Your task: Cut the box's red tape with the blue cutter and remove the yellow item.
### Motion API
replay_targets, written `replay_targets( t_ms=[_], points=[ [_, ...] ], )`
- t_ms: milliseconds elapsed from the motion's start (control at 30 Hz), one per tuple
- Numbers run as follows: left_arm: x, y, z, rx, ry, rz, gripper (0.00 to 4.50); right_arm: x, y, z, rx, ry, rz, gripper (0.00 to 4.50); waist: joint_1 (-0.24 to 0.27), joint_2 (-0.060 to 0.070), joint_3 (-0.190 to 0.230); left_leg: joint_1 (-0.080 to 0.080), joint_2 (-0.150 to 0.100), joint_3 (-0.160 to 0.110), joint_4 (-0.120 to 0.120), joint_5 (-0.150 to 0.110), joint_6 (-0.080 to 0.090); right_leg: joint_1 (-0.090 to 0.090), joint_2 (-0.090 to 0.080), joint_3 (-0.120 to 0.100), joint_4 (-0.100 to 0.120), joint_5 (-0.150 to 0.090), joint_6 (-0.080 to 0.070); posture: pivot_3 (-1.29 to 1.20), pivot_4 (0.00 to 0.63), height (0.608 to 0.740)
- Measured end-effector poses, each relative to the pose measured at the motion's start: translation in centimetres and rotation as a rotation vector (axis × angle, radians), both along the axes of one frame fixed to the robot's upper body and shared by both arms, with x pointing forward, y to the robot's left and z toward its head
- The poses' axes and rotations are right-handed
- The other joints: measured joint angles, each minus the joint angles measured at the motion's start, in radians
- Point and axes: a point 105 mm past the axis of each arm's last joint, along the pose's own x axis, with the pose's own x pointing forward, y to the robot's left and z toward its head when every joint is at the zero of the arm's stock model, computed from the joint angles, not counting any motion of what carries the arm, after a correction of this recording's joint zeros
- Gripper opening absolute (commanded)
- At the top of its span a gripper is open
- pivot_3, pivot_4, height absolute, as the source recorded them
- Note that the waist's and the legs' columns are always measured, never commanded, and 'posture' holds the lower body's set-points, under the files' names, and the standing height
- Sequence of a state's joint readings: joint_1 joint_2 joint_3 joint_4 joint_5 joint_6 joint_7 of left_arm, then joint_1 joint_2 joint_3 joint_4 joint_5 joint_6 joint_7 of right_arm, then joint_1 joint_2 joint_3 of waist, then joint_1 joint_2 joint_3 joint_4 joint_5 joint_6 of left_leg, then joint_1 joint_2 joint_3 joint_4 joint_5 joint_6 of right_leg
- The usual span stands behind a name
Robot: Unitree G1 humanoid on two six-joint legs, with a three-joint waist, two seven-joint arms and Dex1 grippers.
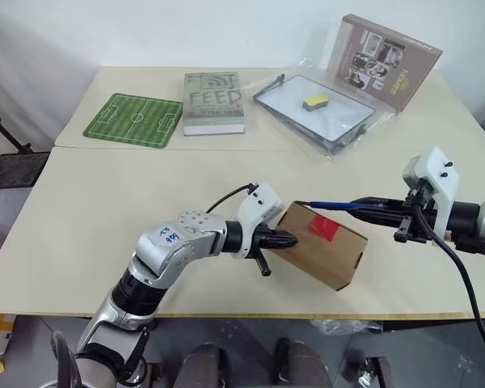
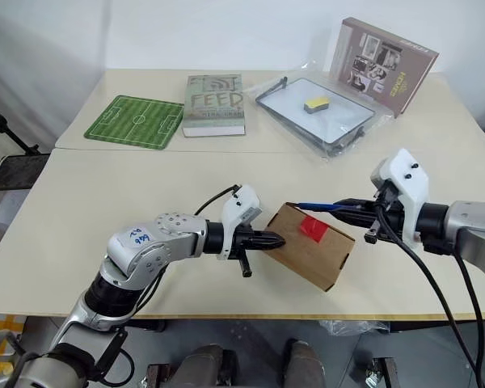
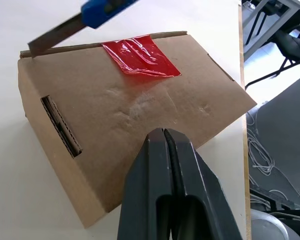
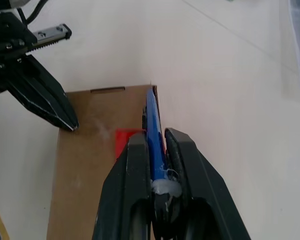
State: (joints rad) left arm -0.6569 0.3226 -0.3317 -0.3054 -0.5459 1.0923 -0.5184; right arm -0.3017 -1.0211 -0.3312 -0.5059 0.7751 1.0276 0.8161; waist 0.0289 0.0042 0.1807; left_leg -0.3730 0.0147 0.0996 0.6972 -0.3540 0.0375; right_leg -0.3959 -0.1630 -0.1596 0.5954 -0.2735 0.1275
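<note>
Left tool (image 1: 287,238) closed against box (image 1: 327,255), right tool (image 4: 157,150) gripping blue cutter (image 1: 331,206), book (image 1: 213,102) behind.

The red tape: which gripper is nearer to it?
Right. The right gripper holds the blue cutter just above the red tape; the shut left gripper touches the box's near-left side.

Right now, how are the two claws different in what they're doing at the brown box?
The right claw is shut on the blue cutter, whose blade reaches the far top edge of the box near the red tape. The left claw is shut with nothing in it, its tip at the box's near-left side. They come at the box from opposite sides. Both are closed and low over the table.
</note>
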Motion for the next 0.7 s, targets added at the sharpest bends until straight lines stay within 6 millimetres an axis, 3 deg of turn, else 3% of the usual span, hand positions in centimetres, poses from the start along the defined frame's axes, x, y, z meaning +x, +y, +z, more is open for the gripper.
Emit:
replay_targets(
  t_ms=[700],
  points=[
    [0.0, 0.0, 0.0, 0.001, 0.002, -0.005, 0.03, 0.1, -1.2, -0.1, -0.023, 0.001, -0.042, 0.17, 0.002, 0.0, 0.0, 0.001, 0.0, -0.001, 0.0, 0.0, 0.0, 0.002, -0.001, -0.001, -0.001, 0.0, 0.0, 0.0, 0.15, 0.74]
  ],
)
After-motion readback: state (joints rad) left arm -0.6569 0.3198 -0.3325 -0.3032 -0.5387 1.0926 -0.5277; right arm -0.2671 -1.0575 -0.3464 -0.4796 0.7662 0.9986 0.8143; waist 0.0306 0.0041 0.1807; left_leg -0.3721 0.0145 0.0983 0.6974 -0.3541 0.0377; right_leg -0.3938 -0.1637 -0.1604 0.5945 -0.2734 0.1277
